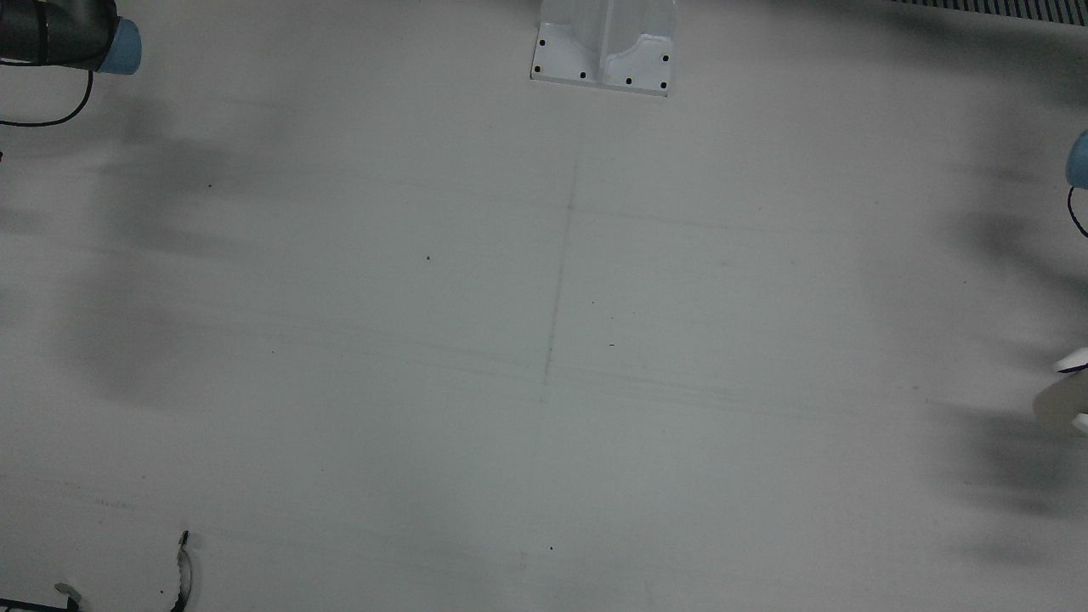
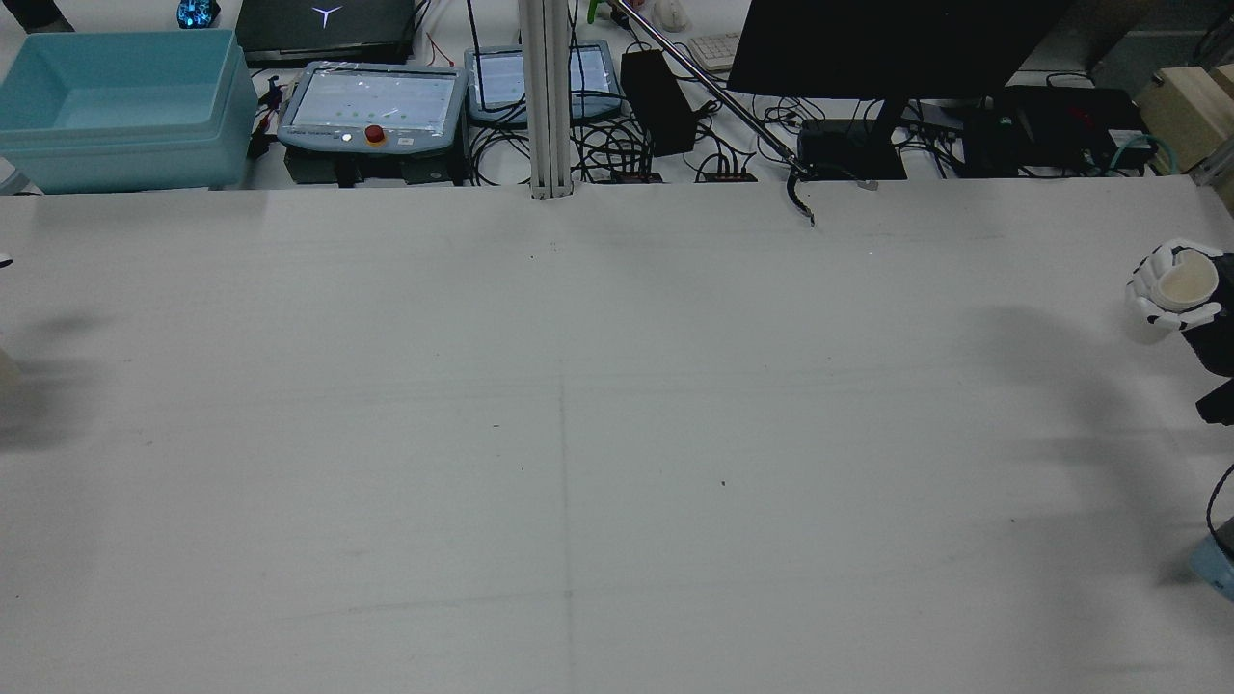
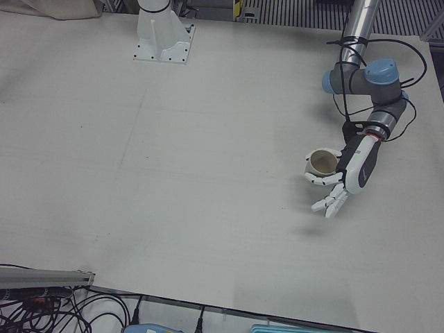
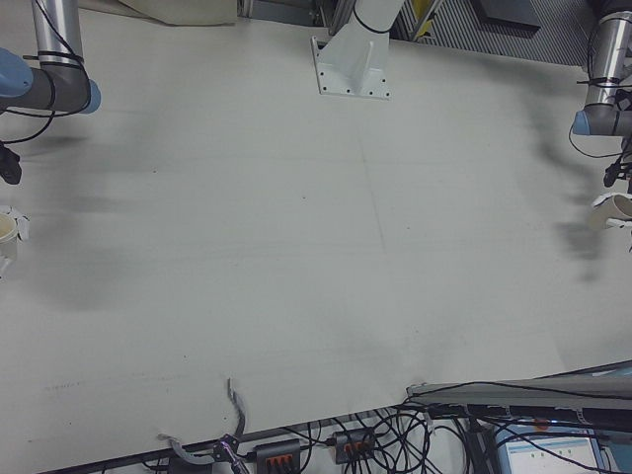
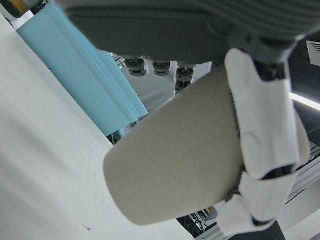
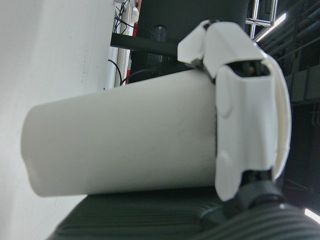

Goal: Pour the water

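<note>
My left hand (image 3: 341, 179) is shut on a beige cup (image 3: 322, 163), held above the table at the side; its mouth tilts toward the left-front camera. In the left hand view the beige cup (image 5: 180, 160) fills the frame, with white fingers (image 5: 262, 130) wrapped over it. My right hand (image 2: 1178, 289) is shut on a white cup (image 2: 1188, 281) at the rear view's right edge. The right hand view shows that white cup (image 6: 125, 140) lying sideways under the fingers (image 6: 245, 130). Whether either cup holds water cannot be seen.
A white pedestal base (image 1: 603, 53) stands at the table's far middle. Beyond the table's edge are a blue bin (image 2: 116, 106), teach pendants (image 2: 371, 96), a dark monitor (image 2: 887, 39) and cables. A loose cable end (image 1: 183, 569) lies near the front edge.
</note>
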